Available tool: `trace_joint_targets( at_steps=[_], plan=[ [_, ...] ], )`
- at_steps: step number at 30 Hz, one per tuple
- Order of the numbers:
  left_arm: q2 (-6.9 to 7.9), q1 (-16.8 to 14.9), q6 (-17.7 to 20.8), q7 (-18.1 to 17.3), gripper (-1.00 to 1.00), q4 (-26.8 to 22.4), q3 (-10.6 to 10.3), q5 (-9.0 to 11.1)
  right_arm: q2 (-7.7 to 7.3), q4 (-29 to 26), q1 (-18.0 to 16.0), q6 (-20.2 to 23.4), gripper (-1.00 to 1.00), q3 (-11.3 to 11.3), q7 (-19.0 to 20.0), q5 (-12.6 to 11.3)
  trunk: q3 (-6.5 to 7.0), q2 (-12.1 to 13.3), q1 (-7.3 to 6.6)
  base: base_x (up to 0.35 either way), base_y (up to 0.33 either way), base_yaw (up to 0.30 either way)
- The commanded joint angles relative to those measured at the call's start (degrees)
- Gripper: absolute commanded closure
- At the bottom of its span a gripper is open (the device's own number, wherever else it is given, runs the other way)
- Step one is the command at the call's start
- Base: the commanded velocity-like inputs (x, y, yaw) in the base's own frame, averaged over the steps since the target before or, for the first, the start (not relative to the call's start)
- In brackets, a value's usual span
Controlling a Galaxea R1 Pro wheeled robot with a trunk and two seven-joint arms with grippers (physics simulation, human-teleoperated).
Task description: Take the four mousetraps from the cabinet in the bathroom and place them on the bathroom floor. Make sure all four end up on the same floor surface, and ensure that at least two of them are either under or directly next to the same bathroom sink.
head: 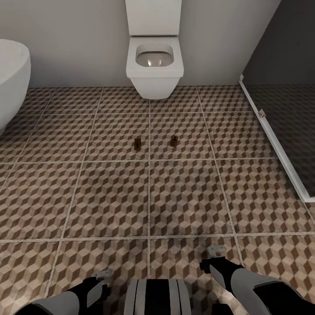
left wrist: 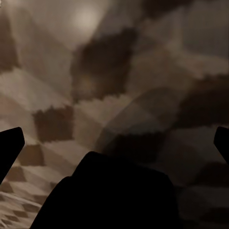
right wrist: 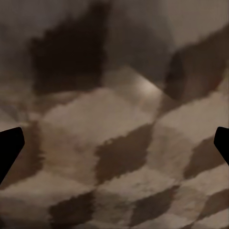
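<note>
Two mousetraps lie on the bathroom floor (head: 109,197) ahead of me, one (head: 138,143) just left of a grout line and the other (head: 174,141) just right of it, near each other but apart, both in front of the white toilet (head: 154,65) that stands against the far wall; by my reckoning half the job is set down and the other pair is yet to be fetched from the cabinet, which I do not see from where I stand; no sink that I can be sure of is before me either, only a rounded white fixture (head: 12,83) at the left edge whose kind I cannot tell, so whether these two count as beside a sink is an open question; the dark glass-walled shower (head: 284,113) runs along the right. Both my arms are low over the tiles near my own trunk; my left tool (head: 101,276) and my right tool (head: 216,252) each hang close above the cube-patterned floor, and through each wrist camera I see the two dark fingertips (left wrist: 10,145) (right wrist: 9,143) standing wide apart at the frame's edges with nothing but blurred tile between them, so both tools are spread fully or nearly so and carry nothing; neither touches a trap. The next move, as I judge it, calls for turning the base away toward the cabinet with both tools free, taking up the remaining traps, and then checking where the sink stands before setting them down.
</note>
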Motion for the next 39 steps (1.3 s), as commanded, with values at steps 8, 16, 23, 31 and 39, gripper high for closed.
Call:
trace_joint_targets(
  at_steps=[8,16,23,31,39],
  plan=[
    [0.08,0.0,0.3,0.1,-1.0,0.0,-0.5,0.5,0.04,0.1,0.0,0.1,-1.0,0.5,-0.2,-0.4,-0.03,0.0,-0.01,0.0,0.0,0.0],
    [0.11,0.0,0.4,0.1,-1.0,0.0,-0.5,0.5,0.01,0.1,-0.1,0.1,-1.0,0.5,-0.2,-0.4,-0.03,0.0,-0.01,0.0,0.0,0.0],
    [0.11,0.0,0.5,0.1,-1.0,0.0,-0.5,0.5,0.01,0.1,-0.1,0.1,-1.0,0.5,-0.2,-0.4,-0.03,0.0,-0.01,0.0,0.0,0.0],
    [0.11,0.0,0.5,0.1,-1.0,0.0,-0.5,0.5,0.01,0.1,-0.1,0.1,-1.0,0.5,-0.2,-0.4,-0.03,0.0,-0.01,0.0,0.0,0.0],
    [0.11,0.0,0.5,0.1,-1.0,0.0,-0.5,0.5,0.01,0.1,-0.1,0.1,-1.0,0.5,-0.2,-0.4,-0.03,0.0,-0.01,0.0,0.0,0.0]
  ],
)
